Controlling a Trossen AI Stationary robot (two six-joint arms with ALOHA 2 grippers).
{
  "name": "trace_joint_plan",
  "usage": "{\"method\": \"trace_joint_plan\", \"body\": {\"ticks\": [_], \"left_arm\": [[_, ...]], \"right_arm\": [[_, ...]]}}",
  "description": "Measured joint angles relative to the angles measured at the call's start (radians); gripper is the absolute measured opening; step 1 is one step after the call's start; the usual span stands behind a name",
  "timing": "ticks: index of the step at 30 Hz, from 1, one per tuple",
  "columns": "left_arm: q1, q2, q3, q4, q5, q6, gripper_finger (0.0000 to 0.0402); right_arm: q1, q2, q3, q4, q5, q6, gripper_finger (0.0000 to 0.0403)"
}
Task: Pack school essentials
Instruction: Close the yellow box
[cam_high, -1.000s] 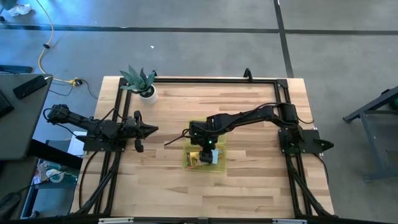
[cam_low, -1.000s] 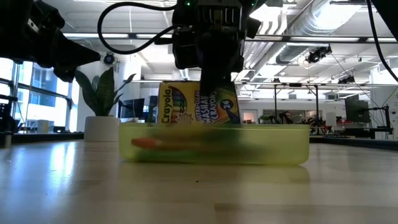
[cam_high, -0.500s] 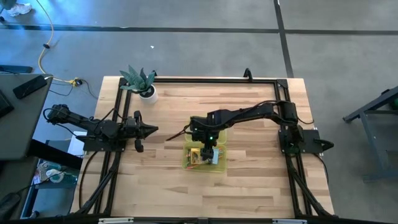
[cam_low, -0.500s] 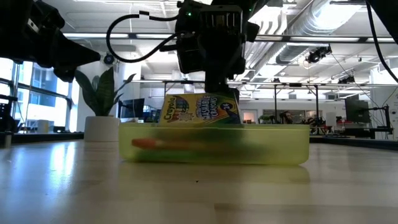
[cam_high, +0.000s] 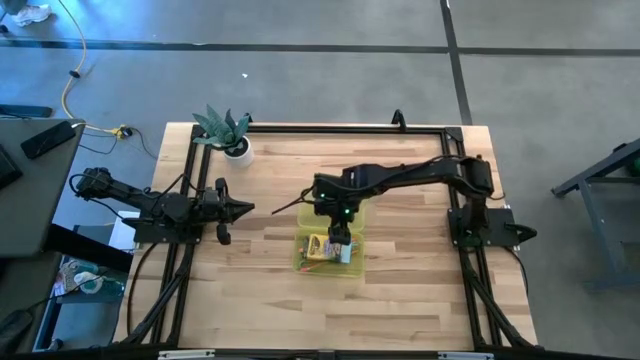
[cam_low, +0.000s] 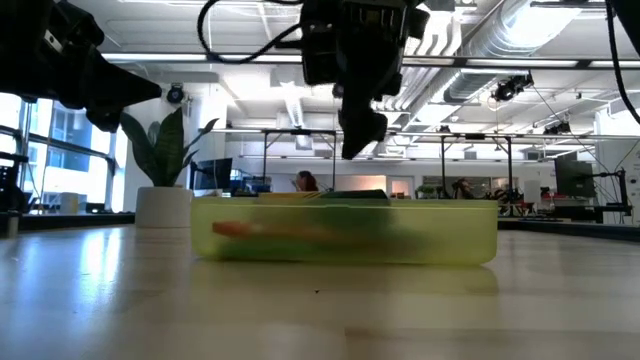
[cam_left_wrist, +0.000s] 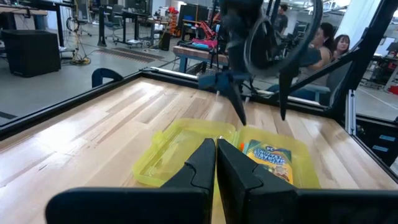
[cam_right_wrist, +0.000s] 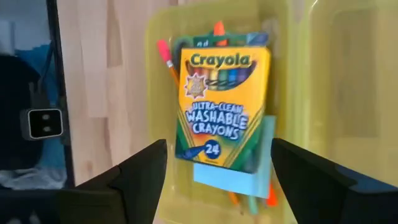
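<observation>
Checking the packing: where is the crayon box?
In the high view the crayon box lies flat inside the yellow-green case at mid-table, below the open right gripper.

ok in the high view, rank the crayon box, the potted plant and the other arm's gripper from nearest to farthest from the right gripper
1. The yellow-green crayon box, lying in the translucent yellow-green plastic case, right under the open right gripper.
2. The shut left gripper, off toward the table's left side.
3. The small green plant in a white pot, at the far left corner.
</observation>
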Motion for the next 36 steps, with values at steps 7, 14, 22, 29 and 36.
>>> {"method": "trace_joint_plan", "body": {"ticks": [7, 14, 22, 29, 36], "left_arm": [[0.0, 0.0, 0.0, 0.0, 0.0, 0.0, 0.0005], [0.0, 0.0, 0.0, 0.0, 0.0, 0.0, 0.0005], [0.0, 0.0, 0.0, 0.0, 0.0, 0.0, 0.0005], [0.0, 0.0, 0.0, 0.0, 0.0, 0.0, 0.0005], [0.0, 0.0, 0.0, 0.0, 0.0, 0.0, 0.0005]], "right_arm": [[-0.001, -0.079, 0.0, -0.022, 0.142, -0.077, 0.0277], [0.018, -0.162, 0.0, -0.017, 0.296, -0.083, 0.0277], [0.021, -0.296, -0.22, 0.187, 0.344, -0.038, 0.0277], [-0.02, -0.524, -0.54, 0.465, 0.523, 0.057, 0.0278], [-0.021, -0.659, -0.733, 0.578, 0.729, 0.12, 0.0278]]}}
